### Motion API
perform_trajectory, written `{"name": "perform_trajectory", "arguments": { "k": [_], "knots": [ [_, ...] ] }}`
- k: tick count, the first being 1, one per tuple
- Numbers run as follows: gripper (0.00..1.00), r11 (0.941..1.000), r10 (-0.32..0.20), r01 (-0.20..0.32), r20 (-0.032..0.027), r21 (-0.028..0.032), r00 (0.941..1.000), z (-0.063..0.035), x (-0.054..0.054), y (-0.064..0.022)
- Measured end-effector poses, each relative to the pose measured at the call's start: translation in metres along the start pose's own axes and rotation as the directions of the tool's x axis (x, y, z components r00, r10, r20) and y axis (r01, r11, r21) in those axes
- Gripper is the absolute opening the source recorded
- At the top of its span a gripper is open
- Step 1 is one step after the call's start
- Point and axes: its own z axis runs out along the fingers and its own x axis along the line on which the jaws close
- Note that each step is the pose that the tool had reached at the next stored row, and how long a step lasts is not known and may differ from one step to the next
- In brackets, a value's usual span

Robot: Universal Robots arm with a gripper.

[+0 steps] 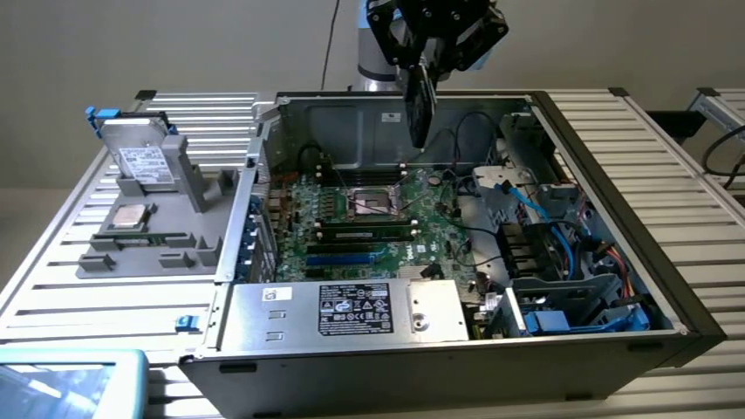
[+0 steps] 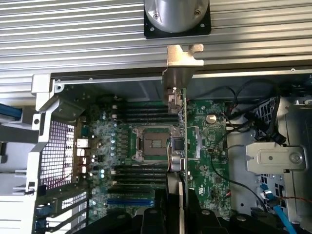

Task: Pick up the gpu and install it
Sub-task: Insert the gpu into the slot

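In the exterior view, the gripper (image 1: pixel 428 54) hangs at the top of the frame over the far part of an open computer case (image 1: pixel 652 262). Its black fingers pinch the upper end of the gpu (image 1: pixel 420 109). The card hangs upright and edge-on, a dark narrow slab in the air above the motherboard (image 1: pixel 349 218), its lower end level with the case's back wall and clear of the board. The case lies on its side on a slatted metal table (image 1: pixel 664 122). A power supply (image 1: pixel 349 310) with a black label sits at the near end. On the exterior view's left, just beside the case, a grey tray (image 1: pixel 140 253) carries a hard drive (image 1: pixel 146 161) standing in a slot.

In the wrist view, the gripper (image 2: pixel 178 214) shows as dark fingers (image 2: pixel 158 219) pressed against both sides of the gpu (image 2: pixel 175 83), which runs away from the camera as a thin edge. Its silver end bracket is the farthest part and reaches the case's back wall. Below the card lies the green motherboard (image 2: pixel 122 146), with the square processor socket (image 2: pixel 151 144) just beside the card's line. Beyond the case, on the table (image 2: pixel 73 39), stands the arm's round silver base (image 2: pixel 176 17).
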Motion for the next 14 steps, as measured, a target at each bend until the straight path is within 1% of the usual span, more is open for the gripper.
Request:
{"name": "perform_trajectory", "arguments": {
  "k": [4, 8, 11, 14],
  "knots": [
    [0.28, 0.9978, -0.066, 0.066, -0.0134, -0.0063, 0.9977, 0.0001, 0.0, 0.0],
    [0.28, 0.9909, -0.134, 0.134, -0.0252, -0.0143, 0.9906, 0.0001, 0.0001, 0.0],
    [0.28, 0.9819, -0.189, 0.188, -0.0331, -0.0225, 0.9815, 0.0002, 0.0001, 0.0],
    [0.28, 0.9706, -0.24, 0.24, -0.0421, -0.0206, 0.9697, 0.0002, 0.0001, 0.0]
  ]
}}
